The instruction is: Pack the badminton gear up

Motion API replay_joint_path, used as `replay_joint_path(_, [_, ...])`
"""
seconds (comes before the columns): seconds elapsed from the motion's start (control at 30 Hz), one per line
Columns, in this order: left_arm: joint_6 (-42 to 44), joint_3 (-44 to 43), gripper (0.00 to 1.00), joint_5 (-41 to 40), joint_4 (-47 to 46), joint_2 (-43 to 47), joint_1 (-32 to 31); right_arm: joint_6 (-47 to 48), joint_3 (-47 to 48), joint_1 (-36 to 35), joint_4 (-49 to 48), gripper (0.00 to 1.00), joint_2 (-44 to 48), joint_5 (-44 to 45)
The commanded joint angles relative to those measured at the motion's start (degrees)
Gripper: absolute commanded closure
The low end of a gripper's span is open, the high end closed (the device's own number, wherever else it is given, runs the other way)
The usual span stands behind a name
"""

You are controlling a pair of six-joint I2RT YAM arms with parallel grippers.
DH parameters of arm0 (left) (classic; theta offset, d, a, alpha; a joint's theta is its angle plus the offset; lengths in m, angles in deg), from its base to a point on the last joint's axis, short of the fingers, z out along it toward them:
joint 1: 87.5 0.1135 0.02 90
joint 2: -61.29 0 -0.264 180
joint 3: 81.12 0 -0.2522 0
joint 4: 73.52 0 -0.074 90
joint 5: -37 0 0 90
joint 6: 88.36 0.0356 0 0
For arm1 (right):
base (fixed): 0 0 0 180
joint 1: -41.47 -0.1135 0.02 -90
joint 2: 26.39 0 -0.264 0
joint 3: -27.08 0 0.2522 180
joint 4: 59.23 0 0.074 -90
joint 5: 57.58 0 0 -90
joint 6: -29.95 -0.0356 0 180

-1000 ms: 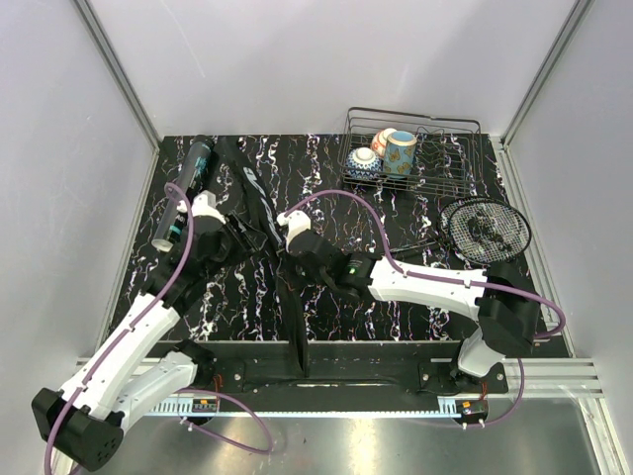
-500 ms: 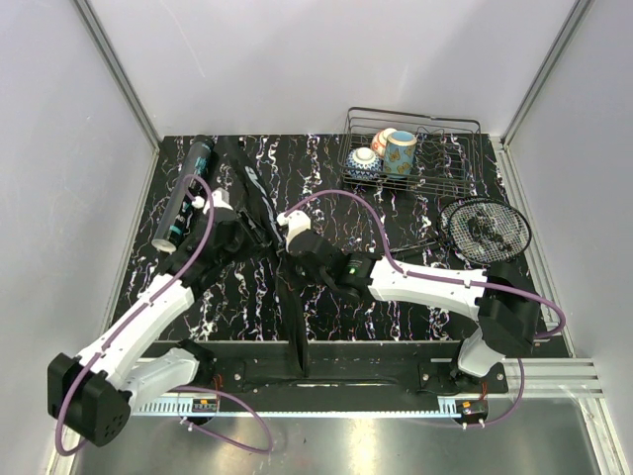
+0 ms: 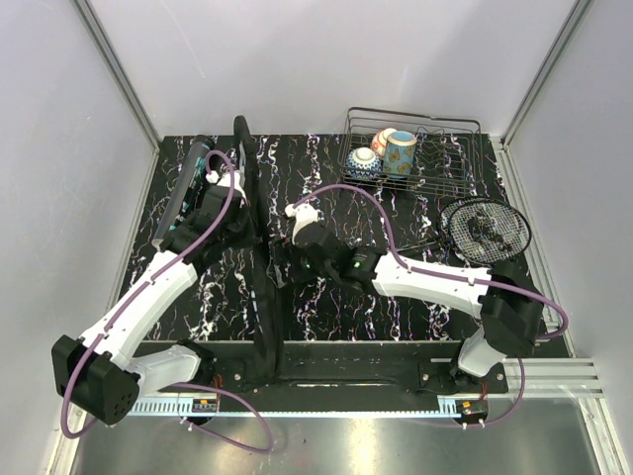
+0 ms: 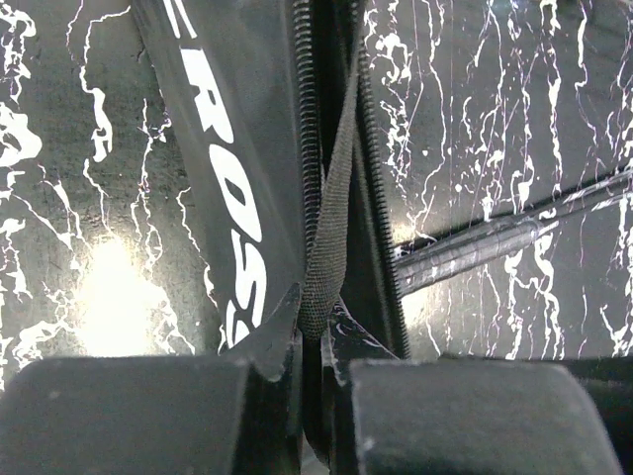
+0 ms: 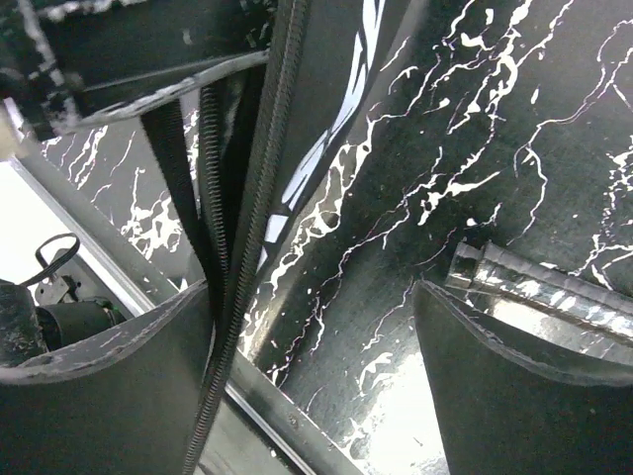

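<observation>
The long black bag (image 3: pixel 263 317) lies in a narrow strip from the table's far left to the front rail, with white lettering showing (image 4: pixel 227 148). My left gripper (image 3: pixel 237 203) is shut on the bag's webbing strap (image 4: pixel 331 218), beside the open zipper. My right gripper (image 3: pixel 280 265) stands open right of the bag's middle; the zipper edge (image 5: pixel 232 267) runs past its left finger, with nothing between the fingers. The racket's strung head (image 3: pixel 485 230) lies at the right, and its shiny handle end (image 5: pixel 534 287) is near my right finger. The dark tube (image 3: pixel 190 176) lies at the far left, partly behind my left arm.
A wire basket (image 3: pixel 435 127) holding painted cups (image 3: pixel 400 150) stands at the back right. White walls close in both sides. The metal rail with the arm bases (image 3: pixel 346 366) runs along the near edge, and the bag's end overhangs it.
My left gripper moved toward the far side and shut on the strap. My right gripper opened and let go of the bag. The bag drew out straighter and shifted left.
</observation>
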Motion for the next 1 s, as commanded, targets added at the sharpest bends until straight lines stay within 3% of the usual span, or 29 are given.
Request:
replay_joint_path(0.0, [7.38,-2.64,1.0,5.92,2.67,0.46,0.42,0.28,2.52,1.85,1.23,0.14,-0.01,-1.3])
replay_joint_path(0.4, [7.03,-1.85,1.0,9.0,2.06,2.92,0.34,1.16,11.75,5.36,3.34,0.28,-9.06,0.27])
replay_joint_path(0.53, [8.0,-0.36,1.0,9.98,1.97,4.94,0.34,1.77,11.14,9.31,3.35,0.47,-9.33,0.37])
replay_joint_path(0.57, [8.26,-0.09,1.0,9.19,2.23,5.47,0.42,2.04,10.44,9.84,3.26,0.59,-9.24,0.63])
replay_joint_path(0.67, [8.52,1.31,1.0,3.92,3.11,8.45,0.51,3.61,8.42,11.6,2.73,0.72,-8.19,0.64])
replay_joint_path(0.73, [9.22,2.62,1.0,2.42,2.85,9.6,0.86,5.1,6.23,12.13,0.64,0.65,-6.52,-1.73])
replay_joint_path(0.77, [9.31,2.98,1.0,2.5,2.59,10.39,0.95,5.55,5.61,12.05,-0.16,0.49,-6.0,-3.22])
replay_joint_path(0.83, [9.84,3.6,1.0,4.33,1.54,10.75,1.13,5.91,4.38,12.13,-2.53,0.36,-4.76,-8.67])
replay_joint_path(0.97, [9.58,3.16,1.0,5.75,0.83,9.61,1.13,3.1,3.41,12.05,-4.91,0.28,-3.27,-18.16])
